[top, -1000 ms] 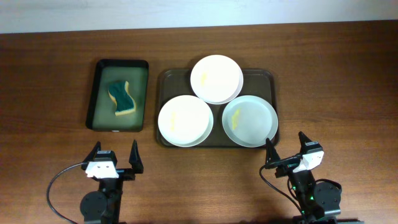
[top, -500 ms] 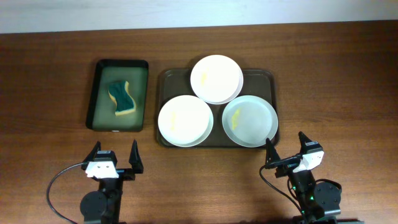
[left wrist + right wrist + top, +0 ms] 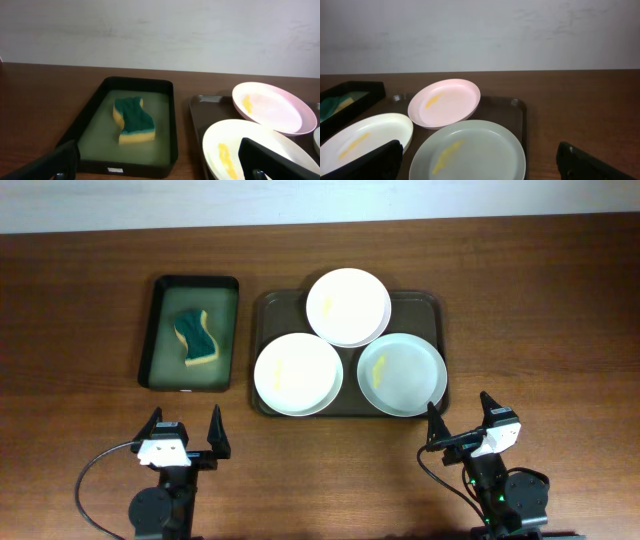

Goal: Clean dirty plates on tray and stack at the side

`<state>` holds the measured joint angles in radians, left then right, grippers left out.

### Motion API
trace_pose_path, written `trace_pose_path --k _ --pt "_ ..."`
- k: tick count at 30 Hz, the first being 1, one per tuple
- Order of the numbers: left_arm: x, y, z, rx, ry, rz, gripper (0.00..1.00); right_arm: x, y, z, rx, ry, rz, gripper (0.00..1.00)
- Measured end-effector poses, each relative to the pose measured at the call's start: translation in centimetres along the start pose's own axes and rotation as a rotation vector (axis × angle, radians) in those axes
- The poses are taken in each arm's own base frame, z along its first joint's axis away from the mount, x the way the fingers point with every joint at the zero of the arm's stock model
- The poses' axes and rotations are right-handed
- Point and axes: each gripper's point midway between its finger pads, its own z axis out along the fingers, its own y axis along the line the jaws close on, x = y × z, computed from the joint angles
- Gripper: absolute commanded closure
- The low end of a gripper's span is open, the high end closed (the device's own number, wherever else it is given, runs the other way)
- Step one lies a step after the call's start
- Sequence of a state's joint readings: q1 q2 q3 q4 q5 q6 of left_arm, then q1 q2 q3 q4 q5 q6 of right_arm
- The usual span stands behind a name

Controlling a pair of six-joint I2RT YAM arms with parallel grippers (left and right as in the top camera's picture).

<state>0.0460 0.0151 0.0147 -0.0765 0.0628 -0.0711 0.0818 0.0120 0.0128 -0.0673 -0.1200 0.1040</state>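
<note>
Three plates lie on the dark tray point(image 3: 435, 310) at the table's centre: one at the back point(image 3: 348, 306), one front left point(image 3: 298, 374), one front right point(image 3: 402, 373). Each carries a yellow smear. My left gripper point(image 3: 186, 432) stands open near the front edge, short of the black basin. My right gripper point(image 3: 462, 423) is open too, just in front of the front-right plate point(image 3: 468, 152). Nothing sits between either pair of fingers. In the left wrist view the front-left plate point(image 3: 235, 150) shows at right, behind my right-hand finger.
A black basin point(image 3: 162, 290) with a green bottom stands left of the tray, with a green and yellow sponge point(image 3: 196, 337) lying in it. Bare brown wood lies right of the tray and along the front. A pale wall runs behind the table.
</note>
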Motion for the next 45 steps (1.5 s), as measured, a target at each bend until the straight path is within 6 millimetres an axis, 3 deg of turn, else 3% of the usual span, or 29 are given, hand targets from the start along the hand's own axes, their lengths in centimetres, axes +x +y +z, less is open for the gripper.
trace_pose_path --k 30,32,36,39,41,45 --pt "-0.2 0.7 0.0 -0.04 -0.008 0.02 0.01 0.0 0.0 0.0 0.0 0.0 0.001 0.02" --pt "-1.4 1.0 0.0 -0.062 -0.062 0.018 0.01 0.0 0.0 0.0 0.0 0.0 0.0 0.02" --pt "-6.3 0.1 -0.8 -0.015 -0.263 0.015 0.01 0.0 0.0 0.0 0.0 0.0 0.001 0.02" --pt "-11.8 -2.1 -3.1 0.095 -0.504 0.045 0.01 0.0 0.0 0.0 0.0 0.0 0.001 0.02" --pt "-14.4 -3.6 -5.0 0.173 -0.629 0.079 0.01 0.0 0.0 0.0 0.0 0.0 0.0 0.02" --pt "-15.1 -5.1 -5.3 0.248 -0.617 0.12 0.01 0.0 0.0 0.0 0.0 0.0 0.0 0.02"
